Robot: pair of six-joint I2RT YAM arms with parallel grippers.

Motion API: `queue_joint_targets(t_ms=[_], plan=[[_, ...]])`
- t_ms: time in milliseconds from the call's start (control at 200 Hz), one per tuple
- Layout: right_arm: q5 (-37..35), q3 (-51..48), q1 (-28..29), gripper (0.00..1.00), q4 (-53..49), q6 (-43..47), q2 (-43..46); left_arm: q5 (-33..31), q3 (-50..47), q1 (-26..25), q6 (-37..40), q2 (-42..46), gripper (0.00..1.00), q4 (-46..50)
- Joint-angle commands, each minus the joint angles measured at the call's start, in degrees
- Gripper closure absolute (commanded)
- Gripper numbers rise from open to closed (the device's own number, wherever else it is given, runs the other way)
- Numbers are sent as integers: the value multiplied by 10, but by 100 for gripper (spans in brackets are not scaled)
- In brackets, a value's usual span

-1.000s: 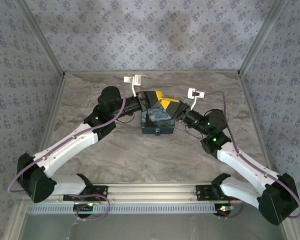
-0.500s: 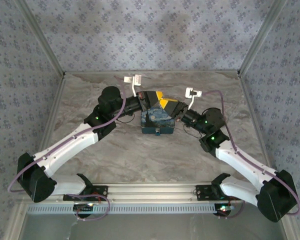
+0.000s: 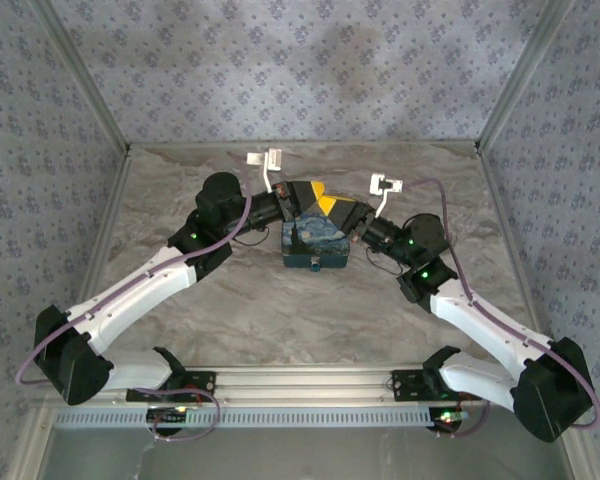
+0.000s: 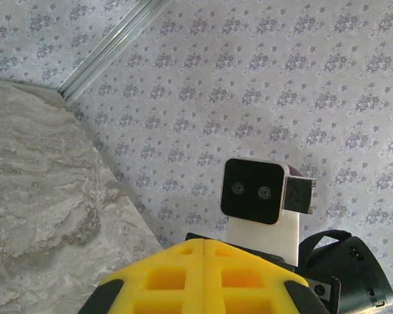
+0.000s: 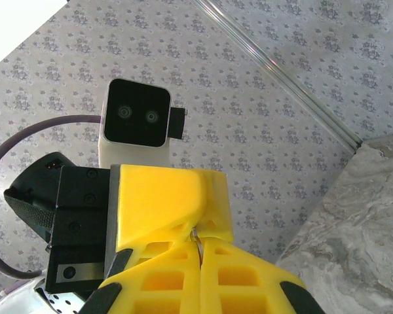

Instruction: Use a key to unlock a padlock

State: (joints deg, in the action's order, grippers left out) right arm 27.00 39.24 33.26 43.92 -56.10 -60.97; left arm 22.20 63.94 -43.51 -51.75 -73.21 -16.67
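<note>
Honestly, I can't pick out the padlock or the key for sure. A thin silvery sliver (image 5: 195,233) sits right at the tips of the right gripper (image 5: 198,247) and might be the key (too small to call). Those yellow fingers are pressed tight together and butt up against the left gripper (image 4: 203,252), which is clenched too, seam closed. Both meet just above a blue box with a starry print (image 3: 315,248), which sits mid-table on the marble-look top (image 3: 280,310).
</note>
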Motion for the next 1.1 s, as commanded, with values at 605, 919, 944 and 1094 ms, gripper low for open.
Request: queue_joint_targets(t_ms=[605, 919, 944, 1094], plan=[[3, 7, -22, 100, -126, 91, 73, 1, -21, 41, 6, 57, 57, 27], [-34, 21, -65, 100, -331, 213, 132, -45, -124, 44, 36, 133, 48, 160], [-42, 27, -68, 100, -354, 231, 132, -50, -139, 41, 32, 137, 48, 162], [-95, 52, -93, 100, -453, 309, 110, -89, -228, 3, 6, 140, 44, 160]])
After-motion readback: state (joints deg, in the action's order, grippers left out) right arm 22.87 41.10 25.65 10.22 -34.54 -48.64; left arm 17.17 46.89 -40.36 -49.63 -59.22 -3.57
